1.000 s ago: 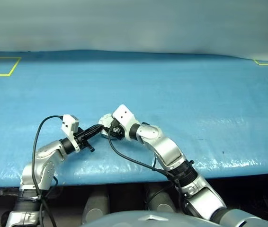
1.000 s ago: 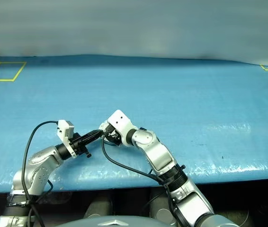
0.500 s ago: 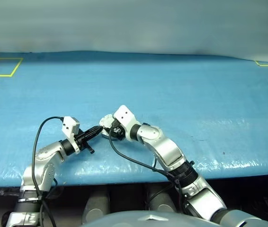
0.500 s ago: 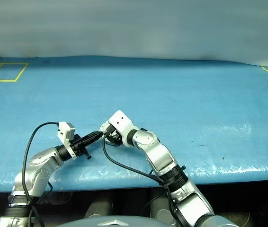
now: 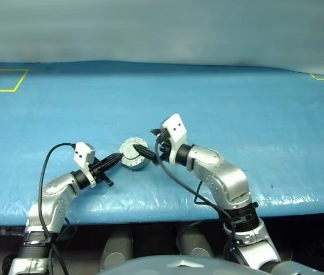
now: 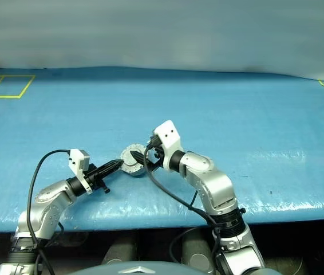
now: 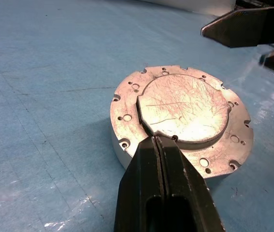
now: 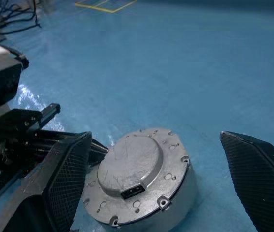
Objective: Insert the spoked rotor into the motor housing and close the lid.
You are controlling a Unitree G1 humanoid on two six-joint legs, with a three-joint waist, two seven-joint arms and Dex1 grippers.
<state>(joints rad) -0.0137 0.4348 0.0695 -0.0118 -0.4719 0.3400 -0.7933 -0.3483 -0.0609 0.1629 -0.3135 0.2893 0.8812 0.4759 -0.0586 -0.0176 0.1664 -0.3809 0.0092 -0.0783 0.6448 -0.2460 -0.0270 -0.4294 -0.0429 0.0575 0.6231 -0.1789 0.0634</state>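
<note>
Blue sheeting covers the desk (image 5: pixel 236 114), with yellow tape squares (image 5: pixel 2 80) marked at its far left corner. Near the front edge, the motor housing (image 5: pixel 133 156) is seen lying flat, a round silver-grey puck with the lid (image 7: pixel 183 106) shut down on it; the lid's plain scratched outer face is turned up and small holes and notches run round the rim. The rotor cannot be seen with the lid down. The left hand (image 5: pixel 116 158) is held low and nearly level, pointed toward the housing from the robot's left, its two black fingers (image 7: pixel 163 188) pressed together with nothing between them and their tips at the housing's near rim. The right hand (image 5: pixel 147 152) is held above and to the right of the housing, pointed back toward it, its fingers (image 8: pixel 255 169) spread wide on either side of the housing in the right wrist view and holding nothing. Compared with a second ago, the right hand has been lifted off the housing and drawn to the robot's right, so the lid's top is now uncovered, while the left hand has been kept in place.
</note>
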